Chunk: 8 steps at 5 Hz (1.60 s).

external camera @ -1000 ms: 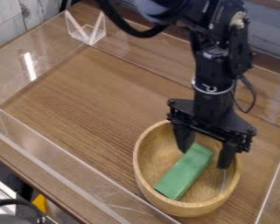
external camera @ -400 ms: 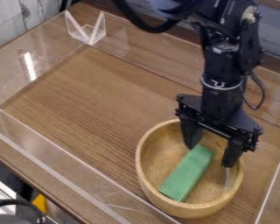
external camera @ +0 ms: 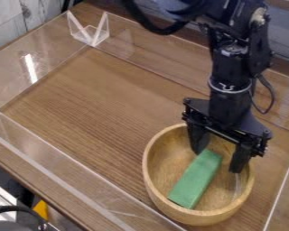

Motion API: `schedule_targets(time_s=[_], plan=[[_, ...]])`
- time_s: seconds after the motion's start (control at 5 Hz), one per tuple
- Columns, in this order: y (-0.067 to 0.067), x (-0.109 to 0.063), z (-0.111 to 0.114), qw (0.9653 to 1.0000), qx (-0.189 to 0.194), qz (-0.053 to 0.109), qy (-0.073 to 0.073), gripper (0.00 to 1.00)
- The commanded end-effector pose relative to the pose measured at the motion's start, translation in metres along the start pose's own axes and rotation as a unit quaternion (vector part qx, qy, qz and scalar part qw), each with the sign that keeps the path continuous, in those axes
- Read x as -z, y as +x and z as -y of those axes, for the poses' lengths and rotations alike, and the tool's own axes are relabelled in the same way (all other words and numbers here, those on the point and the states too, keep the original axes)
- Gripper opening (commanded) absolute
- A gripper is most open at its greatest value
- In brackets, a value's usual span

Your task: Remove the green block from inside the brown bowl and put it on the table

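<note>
The green block (external camera: 195, 180) lies in the brown bowl (external camera: 155, 185) beneath the robot's tool (external camera: 217, 162), its fingers spread apart, apparently positioned for a grasp.

Green block (external camera: 195, 180) inside brown bowl (external camera: 168, 183)

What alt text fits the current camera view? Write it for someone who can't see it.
An open black gripper reaches into a round brown bowl, above a green block lying inside. The bowl sits on a wood-grain table.
</note>
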<state>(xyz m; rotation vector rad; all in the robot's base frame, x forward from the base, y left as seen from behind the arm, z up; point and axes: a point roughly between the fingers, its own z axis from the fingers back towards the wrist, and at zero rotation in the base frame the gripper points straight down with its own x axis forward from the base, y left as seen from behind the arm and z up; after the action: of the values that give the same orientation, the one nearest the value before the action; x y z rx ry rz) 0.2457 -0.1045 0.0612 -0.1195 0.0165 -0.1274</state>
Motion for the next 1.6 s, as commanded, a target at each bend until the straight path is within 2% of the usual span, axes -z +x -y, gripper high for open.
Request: schedule_targets(time_s=[0.0,0.2,0.6,0.8,1.0,1.2,1.4], plan=[[0.008,-0.012,0.005,0.9998,-0.003,0.018,-0.004,1.00],[0.009,-0.015,0.006,0.9998,-0.007,0.016,-0.003,1.00],[0.010,-0.011,0.001,0.9991,0.042,0.005,-0.002,1.00],[0.014,-0.017,-0.010,0.9989,0.046,0.001,-0.003,0.00],[0.018,-0.028,-0.021,0.9986,0.052,-0.001,-0.004,0.00],[0.019,-0.061,-0.025,0.9993,0.034,0.011,-0.011,0.00],[0.013,-0.090,-0.028,0.9993,0.026,0.023,-0.017,0.00]])
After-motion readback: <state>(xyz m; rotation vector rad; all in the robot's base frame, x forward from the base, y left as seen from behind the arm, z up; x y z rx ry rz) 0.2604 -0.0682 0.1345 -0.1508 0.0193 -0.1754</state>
